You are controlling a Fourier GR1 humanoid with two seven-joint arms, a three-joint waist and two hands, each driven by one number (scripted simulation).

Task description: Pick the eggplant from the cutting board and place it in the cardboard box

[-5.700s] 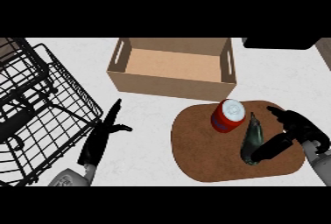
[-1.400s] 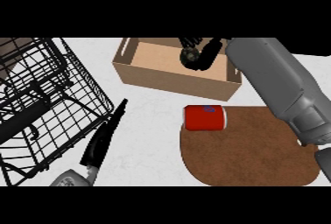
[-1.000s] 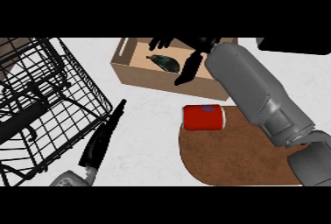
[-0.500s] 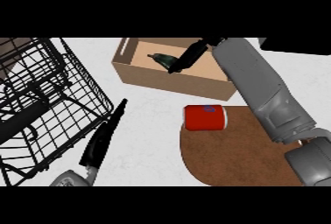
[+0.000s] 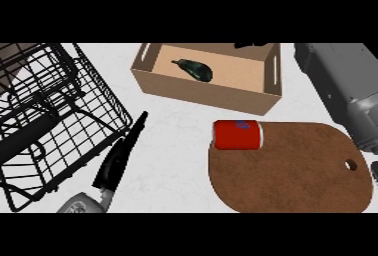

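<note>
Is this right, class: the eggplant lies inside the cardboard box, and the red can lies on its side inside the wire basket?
One part is wrong. The head view shows the red can on its side at the cutting board's edge, not in the wire basket. The eggplant does lie inside the cardboard box.

Dark green eggplant [image 5: 194, 69] lay on its side inside open cardboard box [image 5: 214, 92], upper centre; brown cutting board [image 5: 295, 170], lower right, w/o it.
</note>
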